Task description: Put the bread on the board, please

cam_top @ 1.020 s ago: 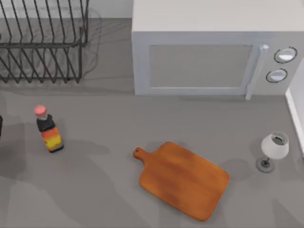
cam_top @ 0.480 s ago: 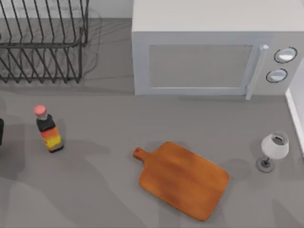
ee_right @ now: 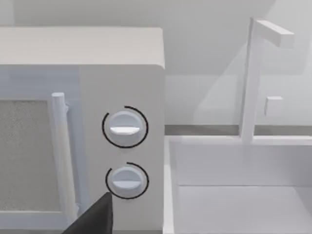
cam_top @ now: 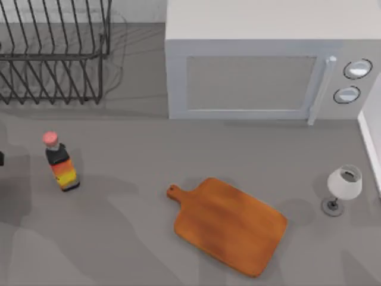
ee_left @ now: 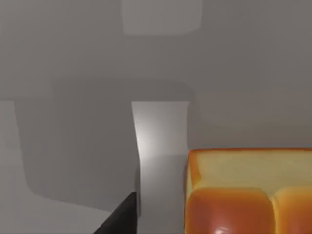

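Observation:
The bread [ee_left: 248, 190], a golden orange-brown chunk with a yellowish top, lies on the grey surface close under my left wrist camera. A dark part of my left gripper [ee_left: 119, 217] shows just beside it, with a gap between them. In the top view a sliver of my left arm [cam_top: 1, 158] sits at the left edge. The board [cam_top: 229, 225], flat orange-brown wood with a knob handle, lies bare at the front middle of the table. A dark part of my right gripper [ee_right: 95, 217] hangs in front of the microwave's dials.
A dark bottle [cam_top: 61, 162] with an orange label and pink cap stands at the left. A wire dish rack [cam_top: 53, 53] is at the back left, a microwave [cam_top: 268, 59] behind the board, a wine glass [cam_top: 343, 187] at the right. A pale patch of light lies beside the bread.
The dark sliver of my left arm at the top view's left edge grew half a second ago and has now shrunk. Board, bottle and glass have not moved.

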Robot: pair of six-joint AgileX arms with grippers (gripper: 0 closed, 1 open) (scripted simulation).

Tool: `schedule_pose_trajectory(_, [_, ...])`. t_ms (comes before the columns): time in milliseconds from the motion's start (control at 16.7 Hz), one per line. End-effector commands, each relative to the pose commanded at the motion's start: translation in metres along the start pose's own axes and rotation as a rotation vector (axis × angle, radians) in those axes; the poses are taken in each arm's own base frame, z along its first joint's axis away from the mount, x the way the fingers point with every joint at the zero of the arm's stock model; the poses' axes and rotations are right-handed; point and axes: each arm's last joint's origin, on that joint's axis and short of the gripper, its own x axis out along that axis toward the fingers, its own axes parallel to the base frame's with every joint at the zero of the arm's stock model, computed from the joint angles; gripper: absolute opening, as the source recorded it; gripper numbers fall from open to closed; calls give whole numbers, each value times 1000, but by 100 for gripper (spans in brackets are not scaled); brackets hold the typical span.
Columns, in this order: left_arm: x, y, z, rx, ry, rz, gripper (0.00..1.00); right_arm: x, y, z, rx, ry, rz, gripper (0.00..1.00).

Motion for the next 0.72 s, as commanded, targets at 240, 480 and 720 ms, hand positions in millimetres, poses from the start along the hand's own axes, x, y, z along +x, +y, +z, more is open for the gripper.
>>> schedule_pose_trajectory(240, [0,0,0,0,0,0,0,0,0,0,0,0,0,100])
schedule_pose_trajectory(480, [0,0,0,0,0,0,0,0,0,0,0,0,0,100])
schedule_pose_trajectory(720, [-12,0,2,0,-28,-2,0,0,0,0,0,0,0,100])
